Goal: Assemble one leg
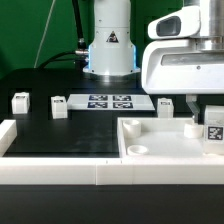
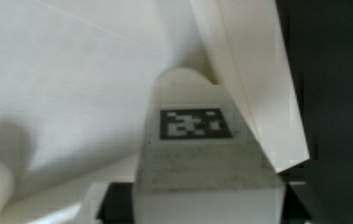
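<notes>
My gripper (image 1: 207, 116) is at the exterior view's right, over the right end of the big white tray-like part (image 1: 150, 141). It is shut on a small white leg (image 1: 213, 130) whose black-and-white tag faces the camera. In the wrist view the leg (image 2: 194, 140) runs out from between the dark fingers (image 2: 123, 200) of the gripper (image 2: 205, 206). Its tip is close to the tray's inner floor (image 2: 66, 90) beside a raised wall (image 2: 244, 60). I cannot tell whether the tip touches the tray.
Two loose legs (image 1: 20, 101) (image 1: 58, 106) stand on the black table at the exterior view's left, and a third (image 1: 165, 105) stands behind the tray. The marker board (image 1: 107, 101) lies in the middle. The robot base (image 1: 109, 45) is at the back. A white rail (image 1: 60, 170) runs along the front.
</notes>
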